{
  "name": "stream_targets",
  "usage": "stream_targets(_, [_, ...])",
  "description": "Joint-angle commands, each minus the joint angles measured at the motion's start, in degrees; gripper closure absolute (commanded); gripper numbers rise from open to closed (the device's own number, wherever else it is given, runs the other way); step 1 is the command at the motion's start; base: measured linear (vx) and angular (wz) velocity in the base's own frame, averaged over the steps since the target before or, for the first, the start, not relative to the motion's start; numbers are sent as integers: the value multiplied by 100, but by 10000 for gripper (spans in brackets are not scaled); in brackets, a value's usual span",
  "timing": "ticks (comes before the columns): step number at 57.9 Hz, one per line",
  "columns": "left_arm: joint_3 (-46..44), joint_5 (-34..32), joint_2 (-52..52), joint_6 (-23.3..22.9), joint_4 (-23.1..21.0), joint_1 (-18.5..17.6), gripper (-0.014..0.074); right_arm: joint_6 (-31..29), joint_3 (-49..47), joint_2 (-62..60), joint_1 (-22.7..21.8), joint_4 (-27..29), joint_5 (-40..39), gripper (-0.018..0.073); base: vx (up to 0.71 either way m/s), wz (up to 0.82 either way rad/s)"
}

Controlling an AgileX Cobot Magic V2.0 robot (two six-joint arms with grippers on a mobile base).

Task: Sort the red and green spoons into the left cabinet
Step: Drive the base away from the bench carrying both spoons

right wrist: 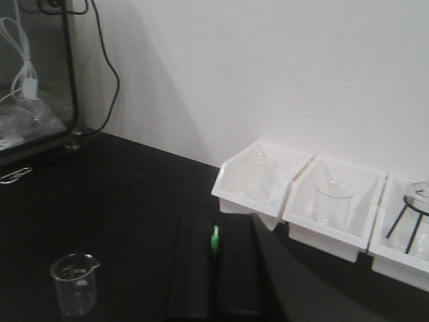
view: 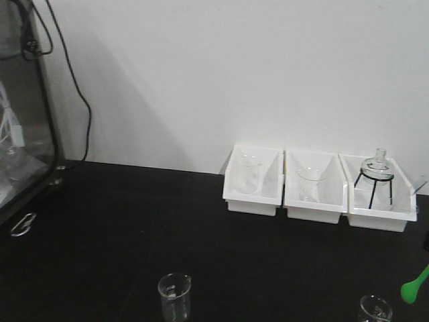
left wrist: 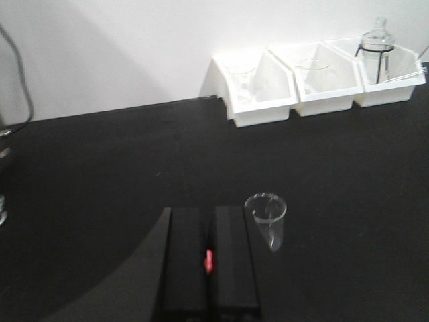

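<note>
A black tabletop [view: 120, 221] runs up to a white wall [view: 221, 74]. At its left edge stands the left cabinet [view: 48, 121], a dark-framed box with a see-through front, and a black cable [view: 84, 107] hangs down the wall beside it. Along the back edge, towards the right corner, three white bins [view: 253, 201] sit side by side and touching. The left and middle ones each hold a clear glass vessel, and the right one holds a glass flask [view: 379, 164] on a black wire stand [view: 371, 188]. The left gripper [left wrist: 208, 218] has its black fingers pressed nearly together, clamping the red spoon [left wrist: 209, 260], of which only a small red sliver shows in the gap. The right gripper [right wrist: 214, 220] is likewise narrowed onto the green spoon [right wrist: 214, 240]. In the front-facing view its green end pokes in at the right edge, above the tabletop's front right corner. Both spoons are well apart from the cabinet. Two small empty beakers stand upright near the front edge, the left beaker [view: 174, 294] about midway along and the right beaker [view: 375, 310] near the green spoon.
</note>
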Motion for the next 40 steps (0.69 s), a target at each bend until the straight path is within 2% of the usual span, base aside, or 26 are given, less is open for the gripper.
stream_targets(1, [-148, -422, 21, -47, -82, 2, 596, -2, -173, -3, -5, 184, -127, 564, -20, 42])
stream_targets(40, [-148, -422, 21, -47, -82, 2, 596, -2, -173, -3, -5, 184, -127, 564, -22, 43])
